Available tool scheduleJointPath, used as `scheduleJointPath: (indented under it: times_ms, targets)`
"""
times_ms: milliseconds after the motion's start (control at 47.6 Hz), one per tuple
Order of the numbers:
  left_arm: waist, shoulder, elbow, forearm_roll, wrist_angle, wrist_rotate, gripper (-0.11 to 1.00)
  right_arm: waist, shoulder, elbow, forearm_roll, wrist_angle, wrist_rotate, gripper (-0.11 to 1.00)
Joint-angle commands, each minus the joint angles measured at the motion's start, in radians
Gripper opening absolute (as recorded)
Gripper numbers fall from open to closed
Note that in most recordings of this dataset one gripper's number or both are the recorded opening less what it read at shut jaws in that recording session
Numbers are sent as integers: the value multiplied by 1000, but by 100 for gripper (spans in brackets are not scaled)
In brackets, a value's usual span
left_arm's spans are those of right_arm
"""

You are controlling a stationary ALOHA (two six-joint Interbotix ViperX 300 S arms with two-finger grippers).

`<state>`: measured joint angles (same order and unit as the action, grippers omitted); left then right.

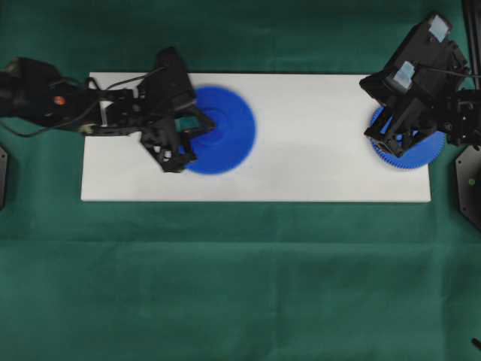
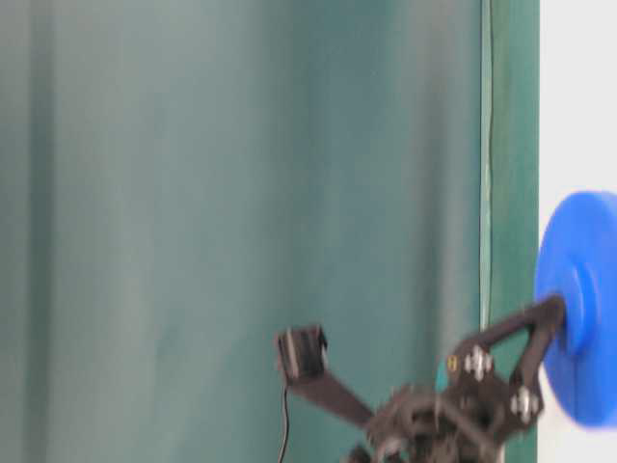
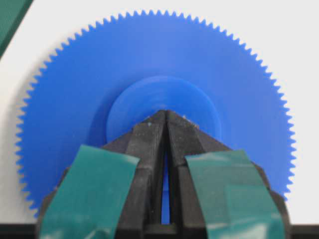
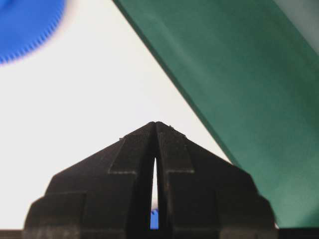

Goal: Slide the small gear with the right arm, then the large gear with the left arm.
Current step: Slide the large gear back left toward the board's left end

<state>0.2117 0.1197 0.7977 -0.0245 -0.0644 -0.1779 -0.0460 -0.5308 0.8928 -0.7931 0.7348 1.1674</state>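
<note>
Large gear flat on the white board, nearer its left end, hub under the left gripper, fingertips pressed together. Small gear at the board's right end, partly beneath the right gripper, tips likewise closed, pinching nothing.

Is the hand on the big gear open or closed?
Closed. The left hand has its two fingers pressed together at the tips, resting on the big gear's raised hub, not around anything.

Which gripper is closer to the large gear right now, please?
Left. The left gripper rests shut with its tips on the large gear hub; the right gripper sits across the board over the small gear.
</note>
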Motion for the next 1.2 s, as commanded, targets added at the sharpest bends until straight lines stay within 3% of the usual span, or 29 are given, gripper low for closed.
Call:
scheduleJointPath:
  times_ms: [0,315,609,1175]
  targets:
    - [9,-15,153,-6,75,-34,0,5,0,-28,-2,-6,2,50]
    - [29,-195,249,-6,213,-34,0,11,9,-31,0,-11,3,50]
    - [77,-302,311,-3,259,-34,0,15,20,-38,3,-15,3,50]
    - [92,-385,316,0,307,-32,0,20,21,-38,2,-17,3,50]
